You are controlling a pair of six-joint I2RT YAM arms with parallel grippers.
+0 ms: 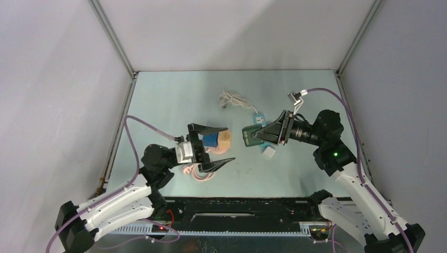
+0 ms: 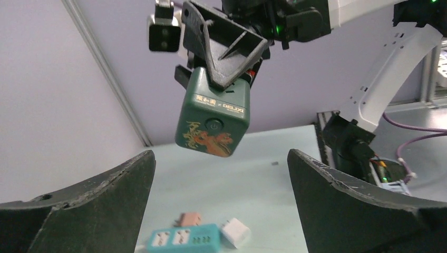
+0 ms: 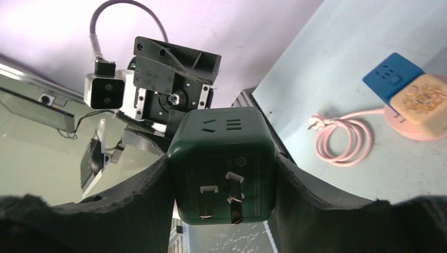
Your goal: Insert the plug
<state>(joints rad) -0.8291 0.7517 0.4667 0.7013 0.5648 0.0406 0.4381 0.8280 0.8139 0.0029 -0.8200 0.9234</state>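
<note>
Right end effector [image 1: 257,136] clamps the dark green cube-shaped plastic plug adapter [image 2: 213,118], lifted clear of the pale tabletop [image 1: 168,100]. Its wrist lies level, pointing left, elbow bent. Left end effector [image 1: 228,145] gapes wide, facing the cube, forearm reaching high.

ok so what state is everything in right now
left gripper: open wide, empty
right gripper: shut on the green cube
green cube: held clear of the table, prongs bare
teal power strip: lying flat on the table
pink cable: coiled, plug end loose
white cable: loosely bunched on the table
</note>
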